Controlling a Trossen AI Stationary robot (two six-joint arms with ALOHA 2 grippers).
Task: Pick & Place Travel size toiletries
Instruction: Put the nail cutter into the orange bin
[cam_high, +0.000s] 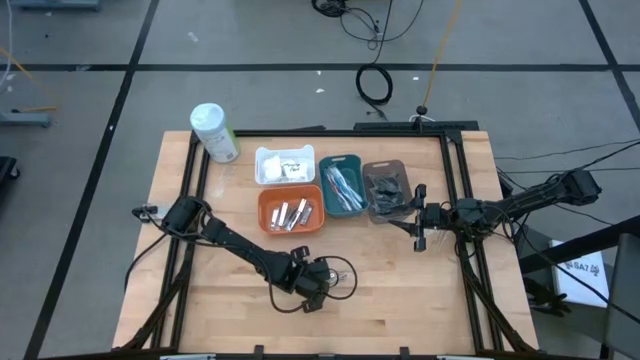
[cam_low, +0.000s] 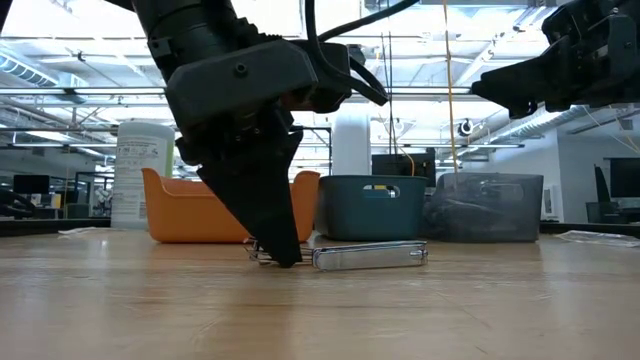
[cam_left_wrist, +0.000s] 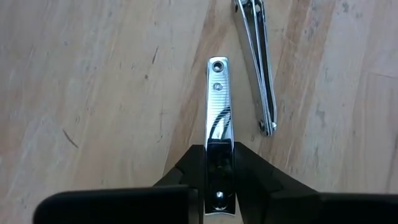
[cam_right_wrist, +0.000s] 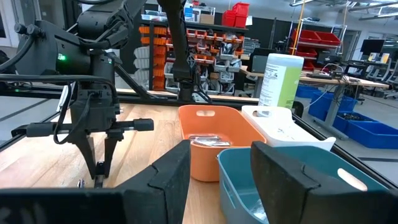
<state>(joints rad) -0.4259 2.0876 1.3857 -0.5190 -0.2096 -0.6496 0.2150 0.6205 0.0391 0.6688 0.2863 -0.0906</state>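
A silver nail clipper (cam_left_wrist: 217, 99) lies flat on the wooden table, and my left gripper (cam_left_wrist: 219, 155) is shut on its near end. A second nail clipper (cam_left_wrist: 258, 62) lies on its side on the table just beside it. In the high view my left gripper (cam_high: 308, 292) is near the table's front, in front of the orange tray (cam_high: 290, 210). In the low view its fingers (cam_low: 280, 235) point down onto the tabletop. My right gripper (cam_high: 418, 217) hangs open and level at the table's right, beside the grey tray (cam_high: 388, 190), holding nothing. My left gripper pinches the nail clipper between its two fingers by the two long sides, at one end (cam_left_wrist: 219, 142). The fingers come steeply from above. The clipper lies flat on the table and runs on straight ahead of the fingers.
Four trays stand in a cluster at the table's far middle: white (cam_high: 285, 165), orange, teal (cam_high: 342, 185) and grey, each holding small items. A large white bottle with a green label (cam_high: 214, 132) stands at the far left corner. Bare wood surrounds my left gripper.
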